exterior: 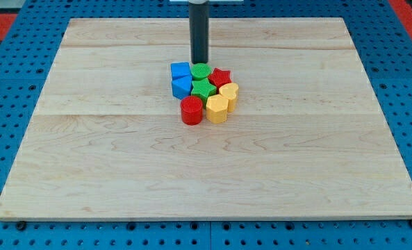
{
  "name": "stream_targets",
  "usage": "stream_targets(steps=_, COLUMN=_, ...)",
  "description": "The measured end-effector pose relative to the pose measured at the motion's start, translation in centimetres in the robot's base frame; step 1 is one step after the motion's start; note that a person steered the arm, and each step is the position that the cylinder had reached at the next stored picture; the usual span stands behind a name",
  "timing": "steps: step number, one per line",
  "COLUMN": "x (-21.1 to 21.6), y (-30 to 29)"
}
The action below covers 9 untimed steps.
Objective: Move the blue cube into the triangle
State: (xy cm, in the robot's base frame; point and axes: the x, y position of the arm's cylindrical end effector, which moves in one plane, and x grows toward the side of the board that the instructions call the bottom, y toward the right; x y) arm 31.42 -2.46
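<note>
No jaws on this arm, so no grasp to report. The tip [199, 61] sits just above the green round block [201, 70]. The blue cube [180, 70] lies just left of and below the tip, touching another blue block [182, 86], perhaps the triangle. I'd circle behind the cube and nudge it gently.

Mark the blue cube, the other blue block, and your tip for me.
blue cube [180, 70]: camera view, its top face.
blue block below it [182, 86]: camera view, top face; shape unclear.
my tip [199, 62]: camera view, rod's lower end, just above the green block [201, 70].

Single raised view, angled down over whole wooden board [87, 173], moderately distant
</note>
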Motion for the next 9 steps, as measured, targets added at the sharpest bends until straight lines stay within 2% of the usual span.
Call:
stream_targets(steps=4, x=1.1, y=-3.6)
stream_targets(steps=9, x=1.9, y=-1.5)
